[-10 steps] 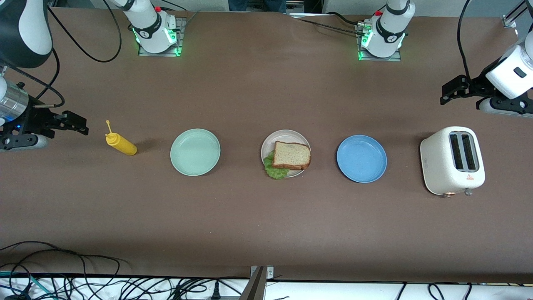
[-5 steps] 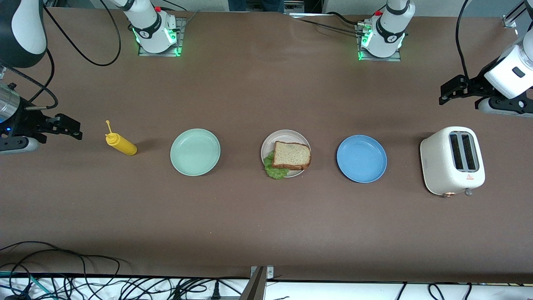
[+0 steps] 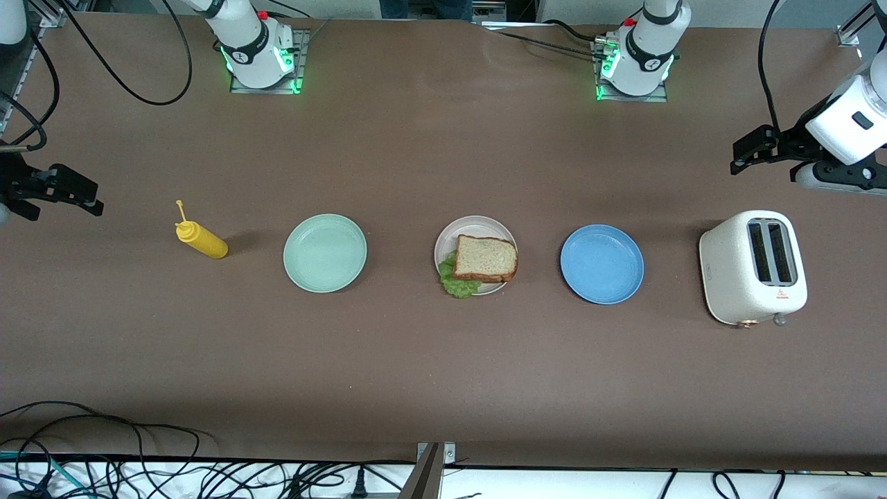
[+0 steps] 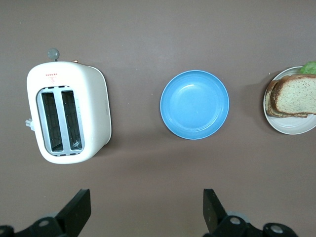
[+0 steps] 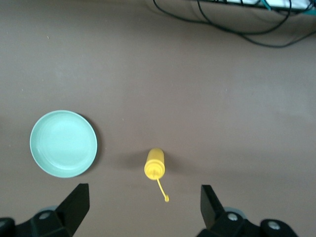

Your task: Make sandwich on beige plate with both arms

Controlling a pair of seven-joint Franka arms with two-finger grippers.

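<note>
Right claw [image 3: 86, 196] withdrawn; sandwich [image 3: 485, 258] on beige plate [image 3: 452, 234]

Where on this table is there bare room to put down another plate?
The broad strip of table nearer the front camera than the row of plates is bare, as is the strip between that row and the arm bases. The row is crowded: mustard bottle, mint green plate, beige plate, blue plate, toaster.

2 glossy white arms [image 3: 849, 118] — dark grey bands, black cables, black grippers, green-lit bases [image 3: 263, 59]
</note>
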